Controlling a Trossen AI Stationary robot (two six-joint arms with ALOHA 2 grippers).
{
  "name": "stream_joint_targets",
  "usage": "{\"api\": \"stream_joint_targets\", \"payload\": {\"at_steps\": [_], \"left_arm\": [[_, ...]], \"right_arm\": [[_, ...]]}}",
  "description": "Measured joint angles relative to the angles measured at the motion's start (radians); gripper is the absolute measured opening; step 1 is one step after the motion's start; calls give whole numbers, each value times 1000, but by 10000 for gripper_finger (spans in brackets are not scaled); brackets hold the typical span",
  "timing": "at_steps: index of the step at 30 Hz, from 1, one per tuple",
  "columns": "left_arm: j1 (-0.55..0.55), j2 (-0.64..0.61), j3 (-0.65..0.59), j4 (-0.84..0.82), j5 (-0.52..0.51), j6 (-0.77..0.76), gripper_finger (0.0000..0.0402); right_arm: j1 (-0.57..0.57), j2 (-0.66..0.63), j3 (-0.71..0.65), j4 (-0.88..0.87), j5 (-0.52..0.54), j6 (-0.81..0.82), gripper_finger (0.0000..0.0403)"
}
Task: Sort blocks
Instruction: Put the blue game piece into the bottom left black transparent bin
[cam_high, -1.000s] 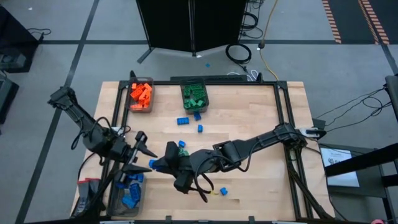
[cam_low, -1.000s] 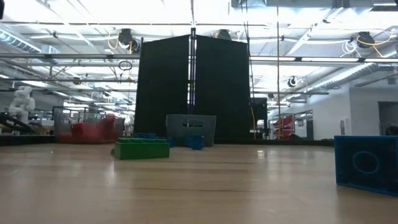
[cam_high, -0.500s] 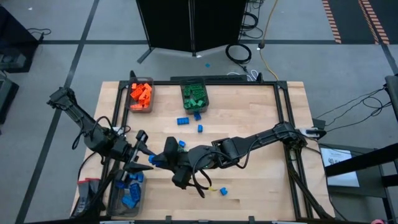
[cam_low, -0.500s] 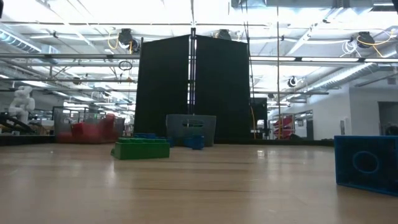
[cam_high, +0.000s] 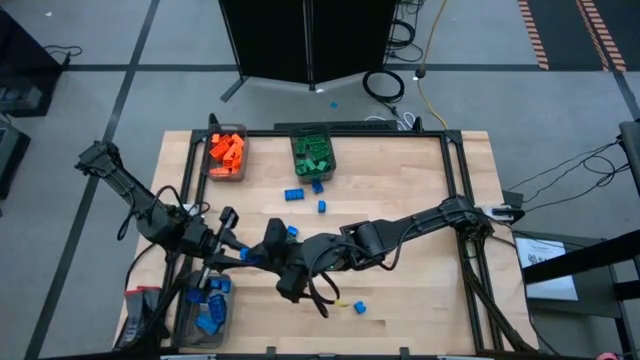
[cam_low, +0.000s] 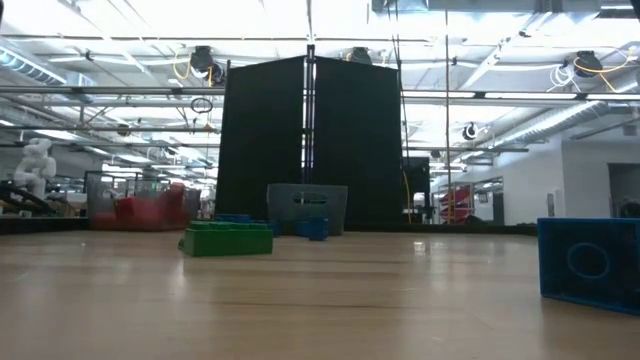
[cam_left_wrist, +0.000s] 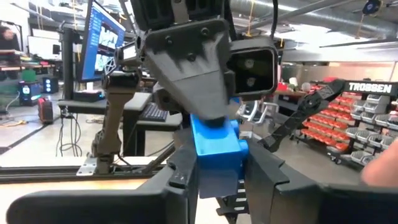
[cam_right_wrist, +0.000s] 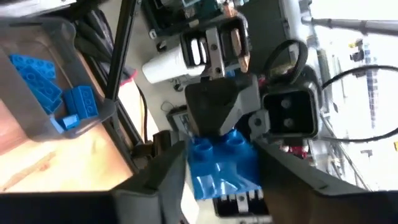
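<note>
**A:** What just changed?

**B:** The left gripper (cam_high: 230, 250) has moved in. A moment ago its fingers were apart. Now they pinch the blue block (cam_high: 245, 257), high in the air near the bin (cam_high: 226, 318) of blue blocks.

**A:** Has the right gripper (cam_high: 262, 258) let go?

**B:** Not yet. It is pinching the same block from the other side, so both hold it.

**A:** What does that mean?

**B:** I think it is a hand-over. If the right one lets go, the left can drop the block in that bin. More blue blocks (cam_high: 293, 194) lie farther from the bin.
</note>
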Motion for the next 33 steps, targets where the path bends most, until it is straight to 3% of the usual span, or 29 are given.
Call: {"api": "stream_joint_targets", "payload": {"at_steps": [4, 8, 12, 17, 24, 28, 33], "left_arm": [[0, 0, 0, -33, -30, 0, 83], [-2, 1, 0, -113, -62, -7, 79], [-3, -14, 0, -292, -100, -180, 79], [-34, -23, 0, -624, -52, -598, 79], [-167, -18, 0, -993, 200, -1239, 79], [-258, -11, 0, -1100, 245, -1442, 79], [-330, -4, 0, -1207, 280, -1531, 79]], "right_arm": [[5, 0, 0, -28, 176, 0, 231], [16, -9, 0, -133, 374, 28, 248], [24, -32, 0, -323, 483, 160, 250], [29, -65, 0, -556, 483, 413, 241], [20, -80, 0, -762, 480, 666, 235], [11, -80, 0, -797, 449, 735, 235], [-21, -79, 0, -796, 316, 778, 235]]}}
